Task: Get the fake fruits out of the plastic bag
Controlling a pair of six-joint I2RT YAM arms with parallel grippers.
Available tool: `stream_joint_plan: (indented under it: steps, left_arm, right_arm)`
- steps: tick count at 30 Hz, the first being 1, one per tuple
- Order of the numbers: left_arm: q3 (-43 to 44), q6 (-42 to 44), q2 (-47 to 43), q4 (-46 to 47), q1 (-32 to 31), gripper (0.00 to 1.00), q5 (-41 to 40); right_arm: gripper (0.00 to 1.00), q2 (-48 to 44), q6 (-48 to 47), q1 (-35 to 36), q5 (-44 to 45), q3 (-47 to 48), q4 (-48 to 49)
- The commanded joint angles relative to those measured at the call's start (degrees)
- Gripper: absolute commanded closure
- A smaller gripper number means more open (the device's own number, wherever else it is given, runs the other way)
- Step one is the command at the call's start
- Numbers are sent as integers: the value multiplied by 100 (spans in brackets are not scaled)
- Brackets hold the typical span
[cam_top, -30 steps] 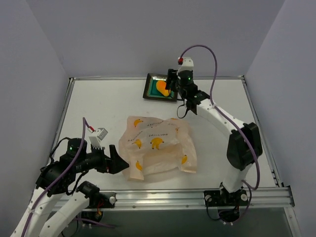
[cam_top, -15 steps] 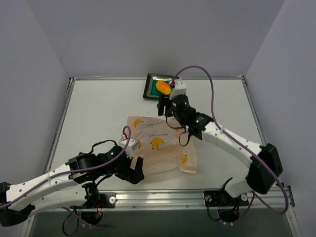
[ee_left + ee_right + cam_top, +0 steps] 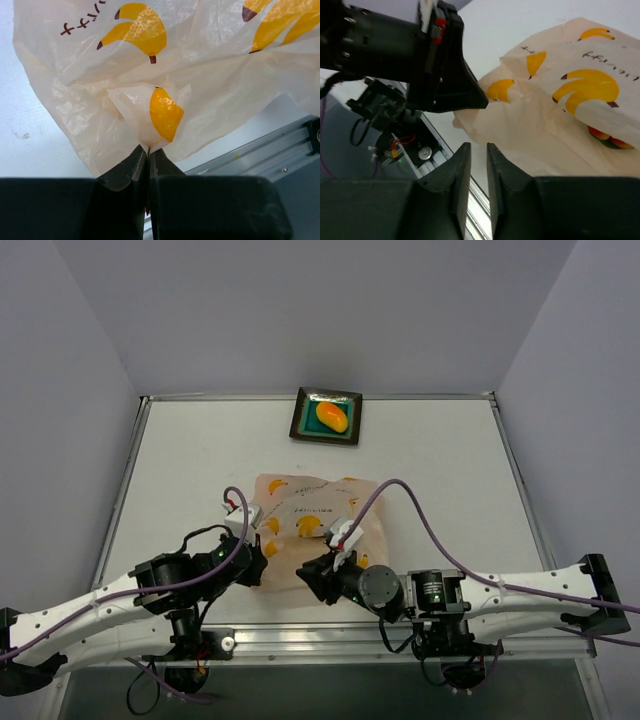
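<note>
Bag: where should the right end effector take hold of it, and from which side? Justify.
Probably pinch the bag by its crumpled near edge, low from the near side, beside the left end effector: the film there stands in thin folds, away from the fruit bulge.

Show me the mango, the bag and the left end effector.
mango (image 3: 331, 417), top view, its middle.
plastic bag (image 3: 315, 500), top view, upper printed face.
left end effector (image 3: 148, 152), left wrist view, between its fingertips.

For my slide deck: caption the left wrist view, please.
Left end effector shut on a fold of the banana-print plastic bag.
</note>
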Motion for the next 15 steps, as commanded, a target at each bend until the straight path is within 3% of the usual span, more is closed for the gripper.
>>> stream_joint_plan:
  steps: [1, 5, 9, 15]
  left_arm:
    - [-17, -185, -152, 515, -32, 98, -556]
    - [-184, -239, -346, 1102, -32, 98, -723]
    - [-404, -300, -460, 1350, -23, 98, -741]
    - [-843, -379, -776, 1833, -32, 98, -706]
  right_arm:
    - [89, 535, 309, 63, 887, 41, 69]
    - [97, 1221, 520, 19, 1466, 112, 340]
    - [95, 2002, 968, -586, 1786, 182, 560]
    - [73, 3336, 1179, -1396, 2013, 489, 1211]
